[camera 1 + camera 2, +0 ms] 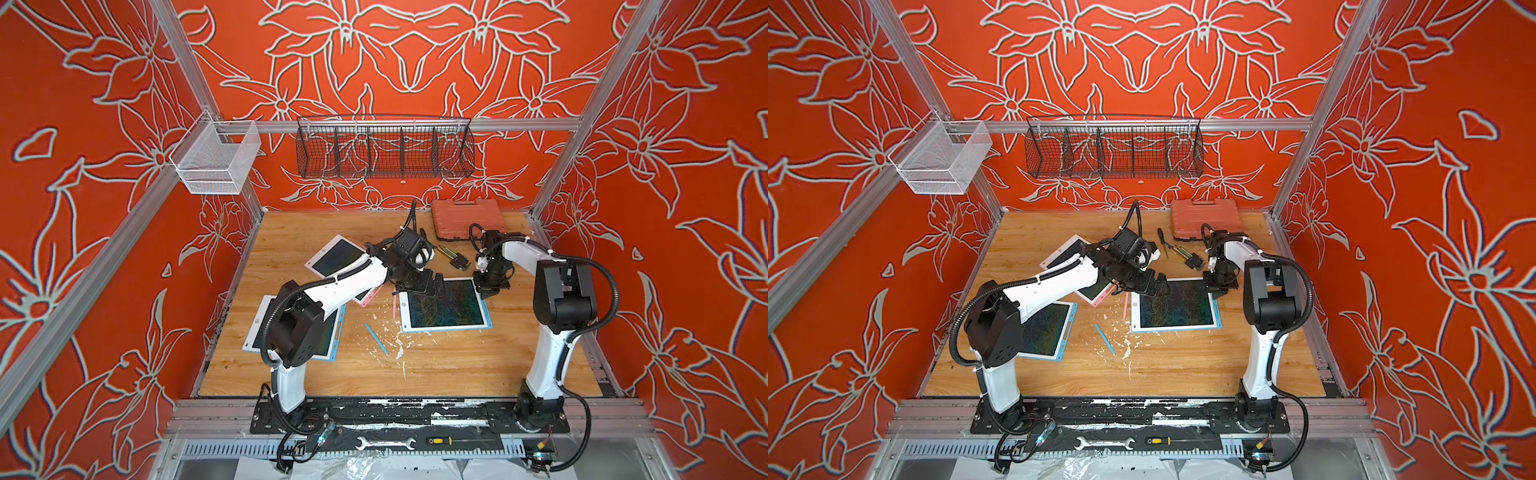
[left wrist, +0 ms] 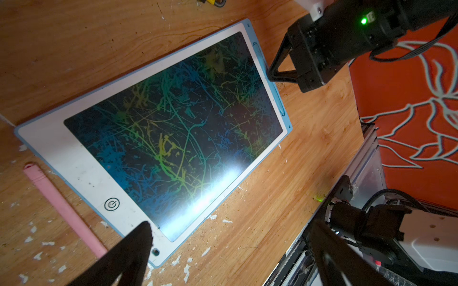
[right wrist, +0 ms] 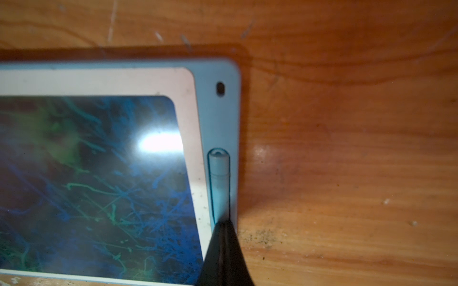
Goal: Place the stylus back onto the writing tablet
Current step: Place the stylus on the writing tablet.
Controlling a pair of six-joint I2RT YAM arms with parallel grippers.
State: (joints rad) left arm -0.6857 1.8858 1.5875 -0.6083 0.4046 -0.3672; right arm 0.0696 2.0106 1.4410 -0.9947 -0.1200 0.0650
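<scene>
The blue-framed writing tablet (image 1: 444, 305) (image 1: 1177, 307) (image 2: 173, 138) (image 3: 99, 173) lies flat on the wooden table, its dark screen covered in coloured scribbles. A light blue stylus (image 3: 219, 183) (image 2: 276, 96) lies in the slot along the tablet's side edge. My right gripper (image 3: 224, 225) (image 1: 486, 293) (image 1: 1219, 293) (image 2: 271, 74) is shut, its joined tips down on that stylus with nothing between the jaws. My left gripper (image 2: 233, 224) (image 1: 424, 286) (image 1: 1150, 286) hovers open over the tablet's opposite end near the power button, holding nothing.
A pink stylus (image 2: 64, 208) (image 1: 394, 305) lies beside the tablet, and a loose blue stylus (image 1: 376, 338) (image 1: 1104, 338) lies on the table among white flecks. Two more tablets (image 1: 336, 257) (image 1: 253, 332) sit to the left. An orange tool case (image 1: 467, 218) and hex keys (image 1: 451, 255) are at the back.
</scene>
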